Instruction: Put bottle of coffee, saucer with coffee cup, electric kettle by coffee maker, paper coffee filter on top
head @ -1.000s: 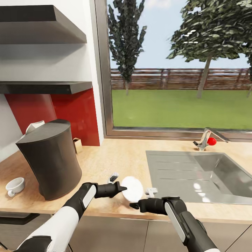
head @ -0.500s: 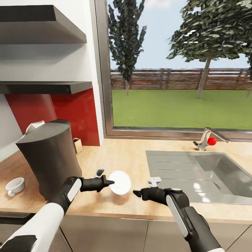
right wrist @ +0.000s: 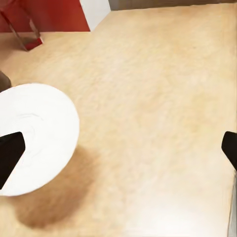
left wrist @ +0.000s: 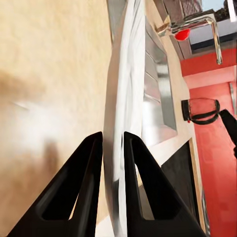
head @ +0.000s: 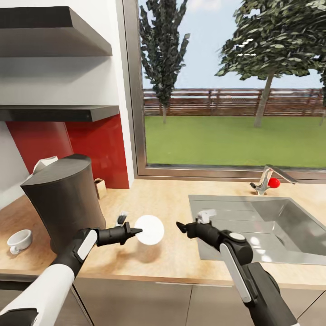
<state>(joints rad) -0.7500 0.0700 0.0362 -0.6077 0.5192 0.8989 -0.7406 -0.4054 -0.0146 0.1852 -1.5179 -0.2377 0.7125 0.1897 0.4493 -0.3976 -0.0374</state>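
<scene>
Here — saucer pinched in left hand.

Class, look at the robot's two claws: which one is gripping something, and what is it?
The left claw is shut on the edge of the white saucer, holding it above the countertop. The right claw is open, holding nothing.

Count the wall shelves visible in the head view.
2. The upper shelf sits at the top left; the lower shelf hangs beneath it, above the coffee maker. More may lie outside the picture.
</scene>
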